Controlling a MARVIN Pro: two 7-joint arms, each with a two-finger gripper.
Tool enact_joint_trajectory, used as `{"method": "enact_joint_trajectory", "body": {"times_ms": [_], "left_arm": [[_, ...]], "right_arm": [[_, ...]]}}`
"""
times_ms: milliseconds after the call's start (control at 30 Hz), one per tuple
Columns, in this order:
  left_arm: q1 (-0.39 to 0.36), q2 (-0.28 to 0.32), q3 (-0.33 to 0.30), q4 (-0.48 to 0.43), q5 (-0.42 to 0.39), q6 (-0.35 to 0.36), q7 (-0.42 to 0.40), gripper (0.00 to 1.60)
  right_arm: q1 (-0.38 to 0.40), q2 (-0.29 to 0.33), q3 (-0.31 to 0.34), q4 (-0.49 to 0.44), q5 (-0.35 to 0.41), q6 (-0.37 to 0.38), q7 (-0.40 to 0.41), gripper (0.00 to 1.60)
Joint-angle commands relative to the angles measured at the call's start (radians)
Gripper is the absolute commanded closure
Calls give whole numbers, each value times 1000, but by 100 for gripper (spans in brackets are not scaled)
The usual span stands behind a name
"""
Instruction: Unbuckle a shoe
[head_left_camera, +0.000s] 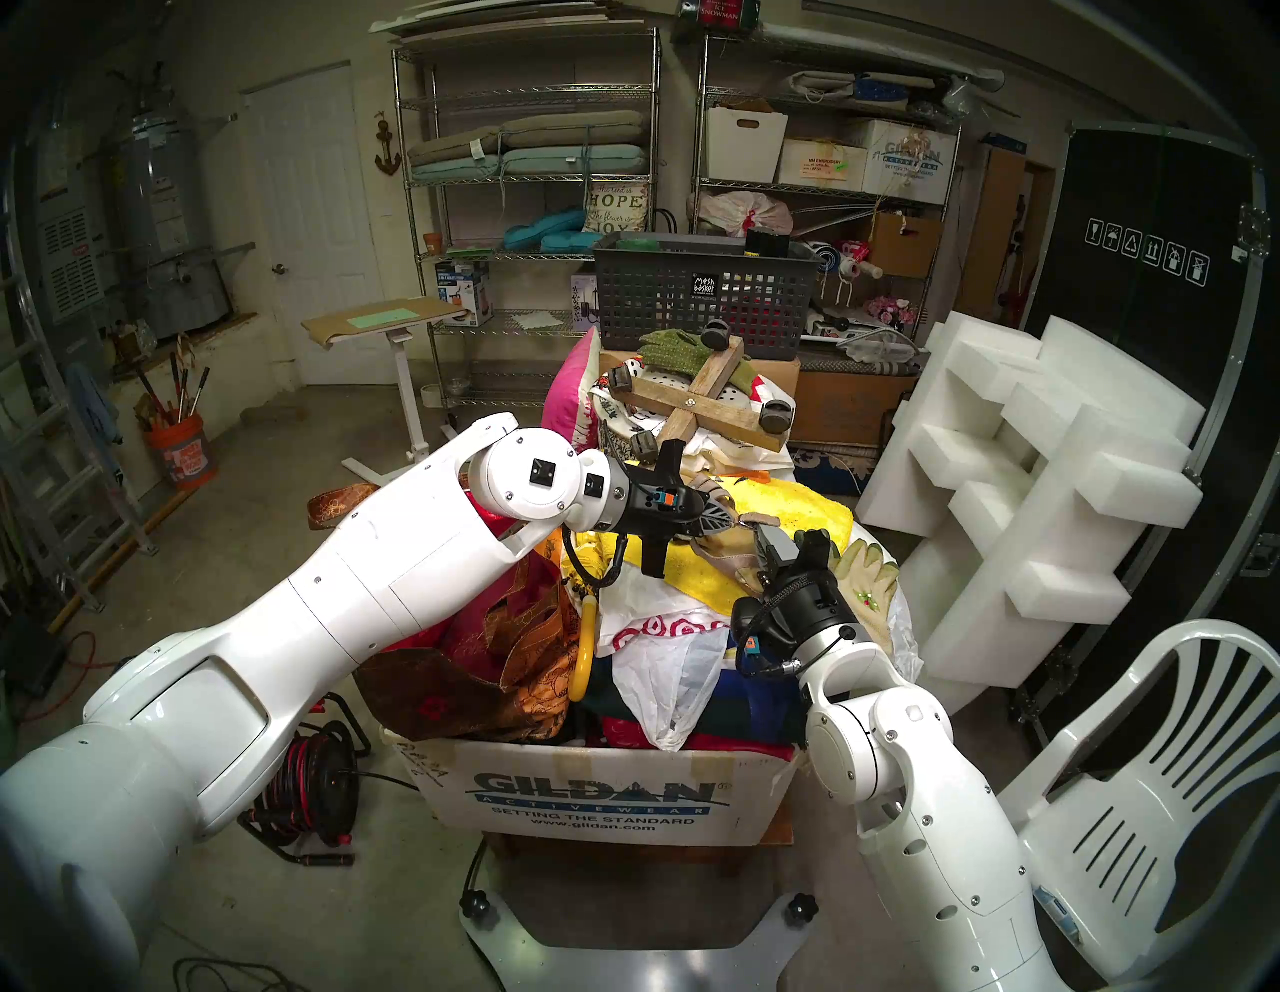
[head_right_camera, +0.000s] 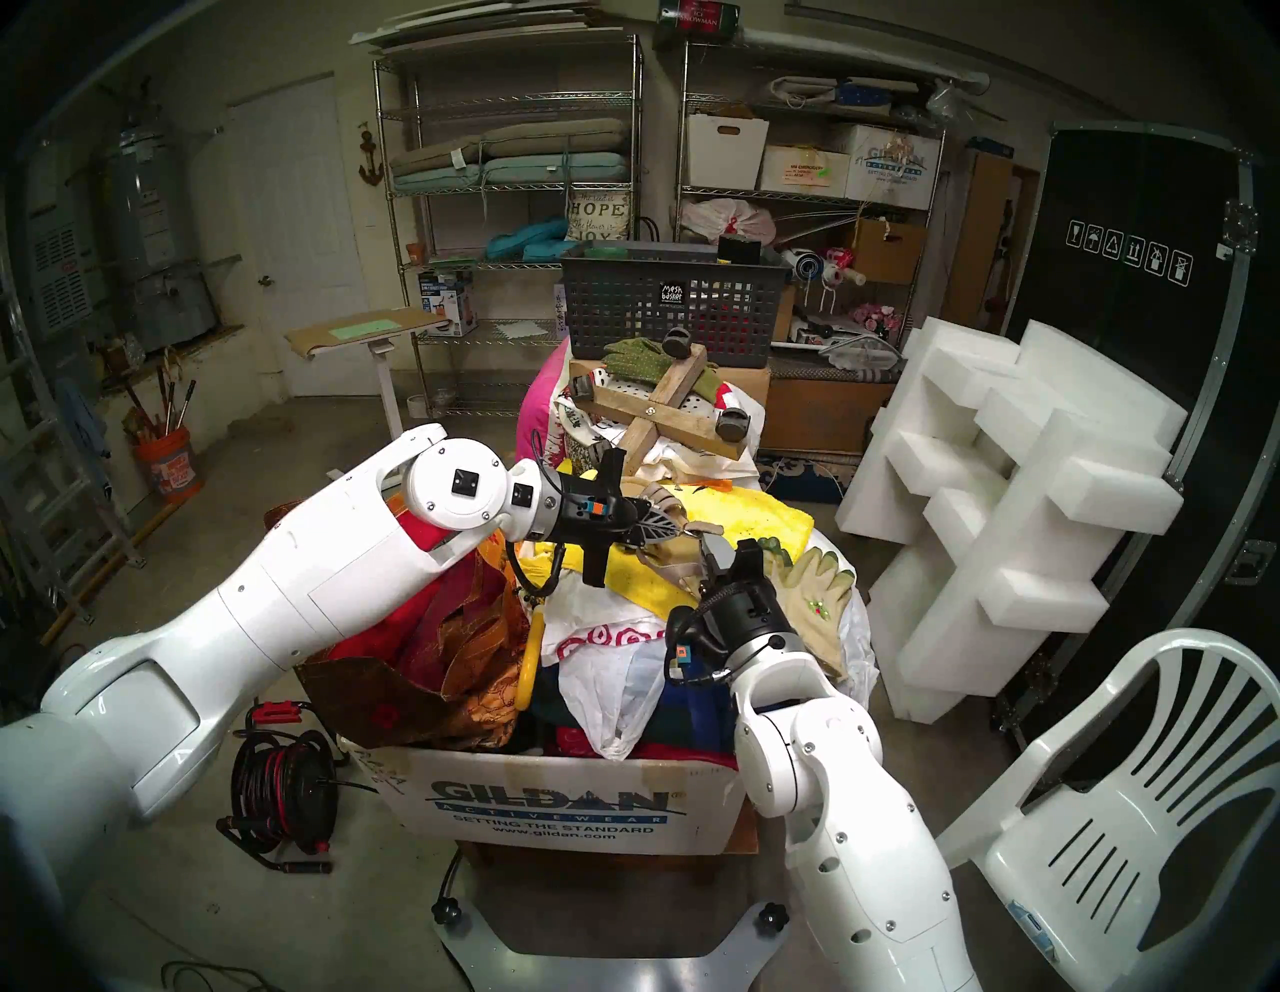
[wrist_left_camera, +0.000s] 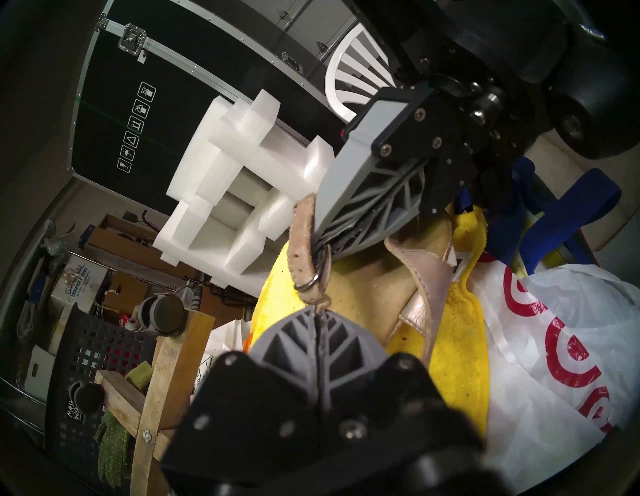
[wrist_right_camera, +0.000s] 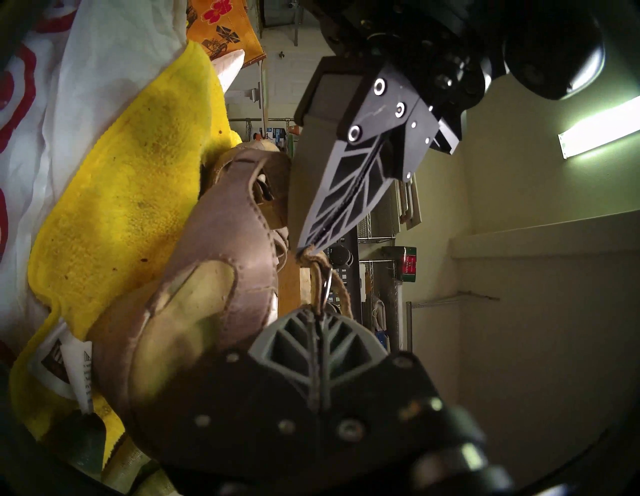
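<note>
The tan strappy shoe lies on a yellow towel on top of a heaped box. Its thin ankle strap with a metal ring buckle is stretched between both grippers. My left gripper comes in from the left and is shut on the strap's end, as the left wrist view shows. My right gripper comes up from the right and is shut on the strap right at the buckle. The two sets of fingertips are almost touching. The shoe's brown straps and insole fill the middle of the right wrist view.
The towel rests on white plastic bags and fabrics in a Gildan cardboard box. Pale work gloves lie just right of my right gripper. Behind are a wooden caster cross and grey mesh basket. Foam blocks and a white chair stand right.
</note>
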Motion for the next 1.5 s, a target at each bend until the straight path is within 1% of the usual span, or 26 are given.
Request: {"method": "enact_joint_trajectory", "body": {"times_ms": [0, 133, 233, 633, 867, 1233, 1467], "left_arm": [[-26, -18, -13, -1, -3, -9, 7, 160], [-31, -16, -18, -4, -5, -10, 6, 160], [-30, -8, -23, -9, -5, -13, 7, 160], [-30, -4, -26, -21, -6, -14, 3, 160], [-39, -21, -19, -12, 0, -16, 0, 160], [-58, -46, -9, 3, 6, -17, -5, 160], [-47, -33, -10, -3, 3, -17, -6, 160]], "right_arm": [[14, -6, -25, -36, -10, -10, -16, 160], [18, -12, -29, -33, -29, 5, -6, 160], [29, -20, -30, -11, -57, 29, 25, 160], [42, -25, -44, 1, -73, 40, 37, 160], [52, -23, -51, 4, -85, 41, 36, 160], [50, -28, -47, 3, -81, 38, 41, 160], [33, -35, -24, -15, -55, 51, 56, 160]]}}
